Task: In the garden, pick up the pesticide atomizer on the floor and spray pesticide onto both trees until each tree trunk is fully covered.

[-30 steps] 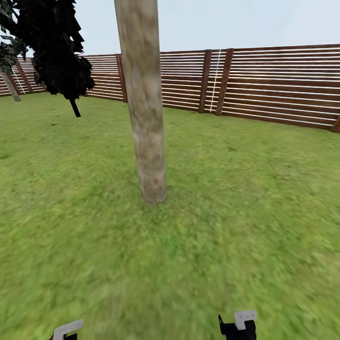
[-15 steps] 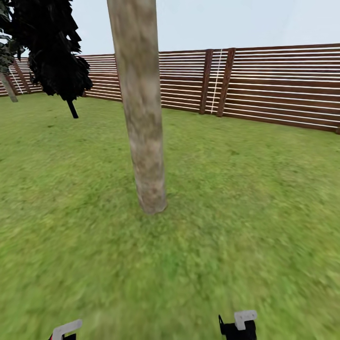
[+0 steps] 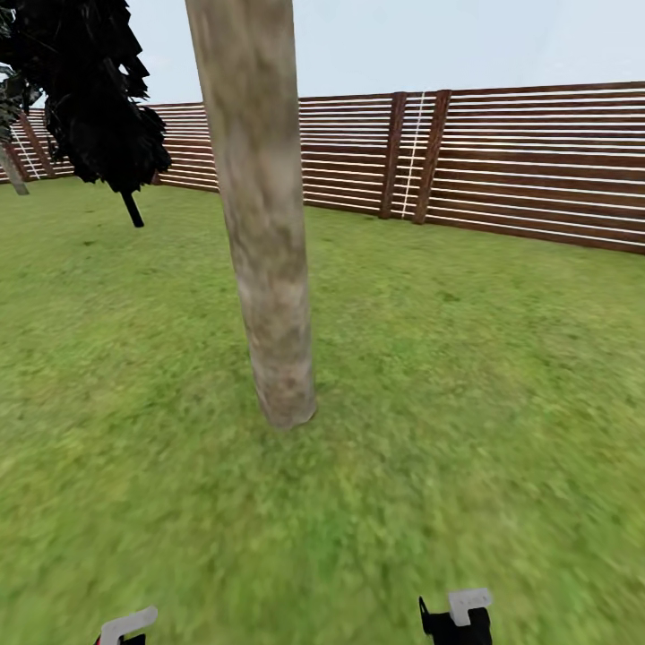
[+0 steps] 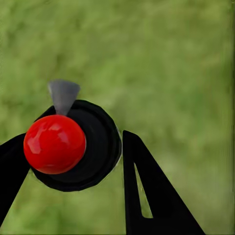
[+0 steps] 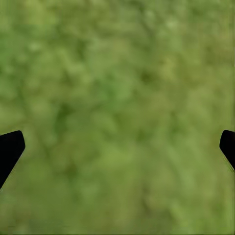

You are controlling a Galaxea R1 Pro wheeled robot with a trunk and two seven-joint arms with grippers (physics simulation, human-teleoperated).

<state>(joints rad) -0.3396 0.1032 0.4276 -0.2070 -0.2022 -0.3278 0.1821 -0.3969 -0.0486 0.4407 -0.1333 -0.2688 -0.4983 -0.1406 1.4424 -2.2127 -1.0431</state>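
With the pesticide atomizer [image 4: 73, 144] clamped in the left pincer [image 4: 68, 161] and the right pincer [image 5: 117, 147] wide and empty, the approach step looks under way; next, aim at the tree trunk [image 3: 260, 242] ahead on the lawn [image 3: 466, 430].

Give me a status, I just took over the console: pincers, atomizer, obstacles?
Left pincer shut on atomizer. Right pincer open over grass. Tree trunk dead ahead, lawn between unobstructed.
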